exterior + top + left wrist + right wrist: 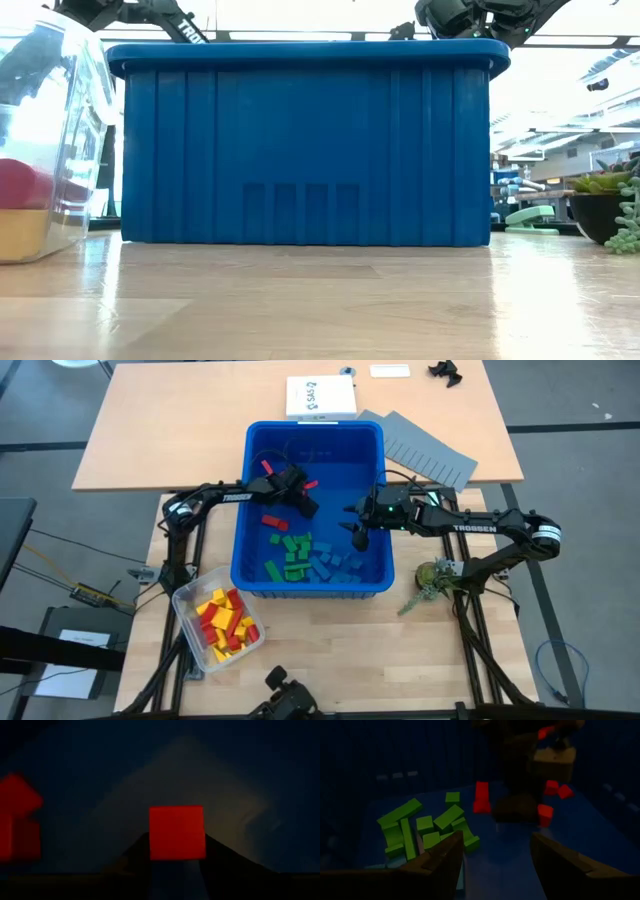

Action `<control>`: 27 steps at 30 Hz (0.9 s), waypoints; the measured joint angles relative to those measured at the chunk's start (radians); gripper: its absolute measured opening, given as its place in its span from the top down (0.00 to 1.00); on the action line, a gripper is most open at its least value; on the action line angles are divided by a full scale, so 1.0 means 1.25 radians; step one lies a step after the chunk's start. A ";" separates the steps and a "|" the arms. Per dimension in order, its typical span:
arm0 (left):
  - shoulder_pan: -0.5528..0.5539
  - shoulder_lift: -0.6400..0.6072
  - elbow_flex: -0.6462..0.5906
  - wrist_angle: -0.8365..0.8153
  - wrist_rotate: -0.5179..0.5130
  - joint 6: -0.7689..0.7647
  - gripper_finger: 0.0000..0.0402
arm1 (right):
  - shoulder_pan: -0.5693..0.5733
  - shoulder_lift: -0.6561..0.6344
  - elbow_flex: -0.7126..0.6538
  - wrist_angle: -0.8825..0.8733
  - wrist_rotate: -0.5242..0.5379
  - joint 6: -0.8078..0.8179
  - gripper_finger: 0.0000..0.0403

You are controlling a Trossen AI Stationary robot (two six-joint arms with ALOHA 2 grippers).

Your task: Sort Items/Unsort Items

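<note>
From above, you're seeing the left claw (300,495) and right claw (357,532) hanging inside the blue bin (375,440). Left wrist: its claw is closing on one red block (177,832). Right wrist: its fingers (442,862) are standing apart, green blocks (427,827) just beside them.

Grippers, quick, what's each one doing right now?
Left end effector: closed on a red block, inside the blue bin.
Right end effector: open, empty, above the right side of the bin.

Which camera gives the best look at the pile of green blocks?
The high view: the green blocks lie unobstructed on the blue bin floor. The right wrist view shows them dimly; the low view's bin wall hides them; the left wrist view misses them.
</note>
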 joint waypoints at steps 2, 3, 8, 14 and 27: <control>-0.014 -0.006 0.028 -0.017 0.000 0.005 0.65 | 0.000 0.000 0.000 -0.009 0.000 -0.003 0.43; -0.024 -0.014 0.040 -0.033 0.000 0.007 0.65 | 0.000 0.000 0.000 -0.016 0.000 -0.002 0.43; -0.086 -0.121 0.092 -0.110 -0.047 0.065 0.65 | 0.000 0.000 0.000 -0.036 0.000 0.020 0.43; -0.196 -0.341 0.092 -0.223 -0.146 0.086 0.65 | 0.003 0.000 0.000 -0.037 0.000 0.031 0.43; -0.473 -0.654 0.092 -0.557 -0.108 -0.153 0.65 | 0.003 0.000 0.000 -0.037 0.000 0.037 0.43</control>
